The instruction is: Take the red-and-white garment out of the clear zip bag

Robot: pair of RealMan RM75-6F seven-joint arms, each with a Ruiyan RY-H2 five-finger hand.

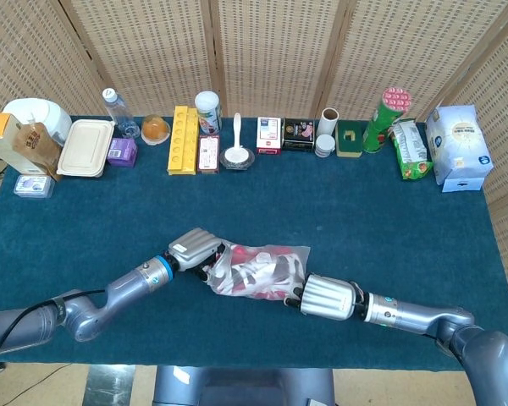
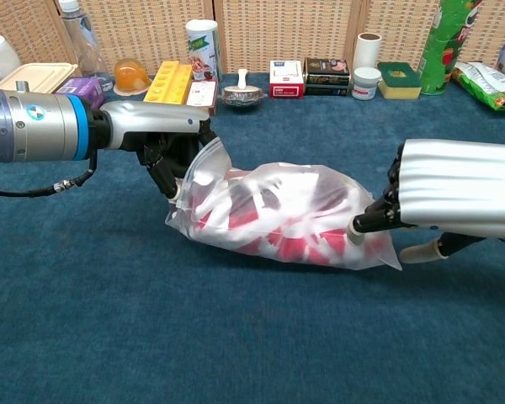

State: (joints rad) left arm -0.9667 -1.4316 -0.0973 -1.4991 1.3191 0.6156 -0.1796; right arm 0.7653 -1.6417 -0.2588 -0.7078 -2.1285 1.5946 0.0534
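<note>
**Both hands on the bag, garment inside**

The bag [image 2: 282, 215] lies on its side on the blue table [image 1: 389, 220], near the front edge and a little left of centre. It is clear plastic, bulging, and the red-and-white garment [image 2: 269, 220] is bunched up within it, red folds showing mostly along the underside.

The left hand [image 2: 172, 147] grasps the bag's left end: in the chest view its dark fingers [image 2: 162, 172] pinch the gathered plastic, which rises in a loose flap just beside them. In the head view the same hand [image 1: 195, 248] sits at the bag's [image 1: 258, 269] left end, its silver back upward.

The right hand [image 2: 454, 194] is at the opposite end. In the chest view its fingertips [image 2: 359, 225] press the plastic at the lower right corner and the thumb is just right of the bag's tip; it appears not to pinch the corner yet, though the silver back hides much of the grip. In the head view this hand [image 1: 326, 296] touches the bag's lower right edge.

Along the far edge of the table stands a row of goods: a water bottle [image 1: 113, 106], a lunch box [image 1: 85, 147], a yellow tray [image 1: 183, 139], a white canister [image 1: 207, 110], a scrubbing brush with a white handle, a green tube [image 1: 383, 114] and a white packet [image 1: 458, 145].
</note>
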